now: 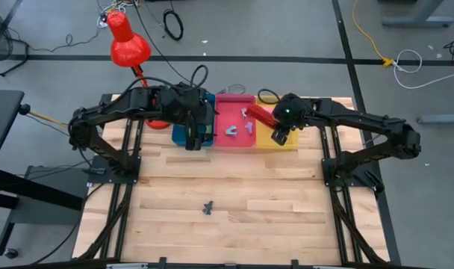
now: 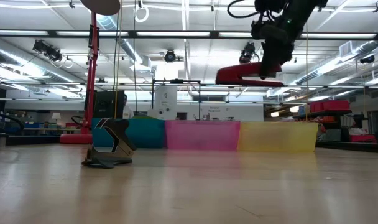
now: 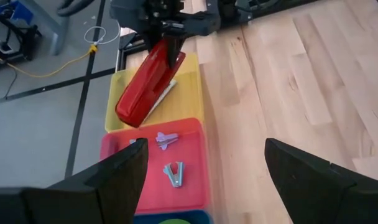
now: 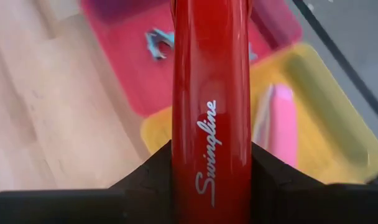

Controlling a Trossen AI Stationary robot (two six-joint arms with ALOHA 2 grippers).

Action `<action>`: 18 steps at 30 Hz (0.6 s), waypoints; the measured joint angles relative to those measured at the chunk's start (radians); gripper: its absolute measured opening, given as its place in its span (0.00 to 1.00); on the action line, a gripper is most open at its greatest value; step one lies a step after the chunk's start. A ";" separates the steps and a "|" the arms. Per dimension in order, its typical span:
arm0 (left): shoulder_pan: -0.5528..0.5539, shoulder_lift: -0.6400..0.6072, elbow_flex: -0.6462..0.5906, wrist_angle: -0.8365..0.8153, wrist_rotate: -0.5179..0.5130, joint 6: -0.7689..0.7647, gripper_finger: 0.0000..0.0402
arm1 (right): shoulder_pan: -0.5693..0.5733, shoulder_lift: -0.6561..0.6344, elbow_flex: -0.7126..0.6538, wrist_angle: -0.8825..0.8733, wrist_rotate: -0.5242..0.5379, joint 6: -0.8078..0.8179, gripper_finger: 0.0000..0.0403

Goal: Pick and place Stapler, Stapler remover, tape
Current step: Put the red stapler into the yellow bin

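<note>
My right gripper [image 1: 281,128] is shut on a red stapler [image 1: 260,116] and holds it in the air above the yellow bin [image 1: 287,142] and the pink bin [image 1: 234,142]. The stapler also shows in the low view [image 2: 248,74] and the left wrist view [image 3: 145,87]. My left gripper [image 1: 194,134] hangs open and empty over the blue bin [image 1: 178,134]. One staple remover [image 1: 207,208] rests on the table's near half. Three more [image 3: 175,174] lie in the pink bin. A pink stapler [image 4: 279,124] lies in the yellow bin. The tape does not plainly show. My right gripper pinches the red stapler's two long sides [image 4: 211,186] between its two fingers [image 4: 145,171], near one end [image 3: 170,59]. The fingers come from above and lie across it. The stapler is lifted clear of the bins, and its free end [image 1: 251,111] reaches toward the pink bin.
The three bins stand in a row at the table's far edge. A red lamp [image 1: 126,41] stands on its pole [image 2: 92,74] at the far left corner. Bare wood [image 1: 287,194] spreads over the table's near half around the loose staple remover [image 2: 111,149].
</note>
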 joint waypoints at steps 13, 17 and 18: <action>0.000 0.000 0.000 0.000 0.000 0.000 0.81 | -0.102 0.000 -0.087 0.002 -0.021 0.134 0.33; 0.000 0.000 0.000 0.000 0.000 0.001 0.81 | -0.120 0.001 -0.145 0.041 -0.023 0.137 0.33; 0.000 0.000 0.000 0.000 0.000 0.001 0.81 | -0.124 0.001 -0.158 0.059 -0.024 0.138 0.33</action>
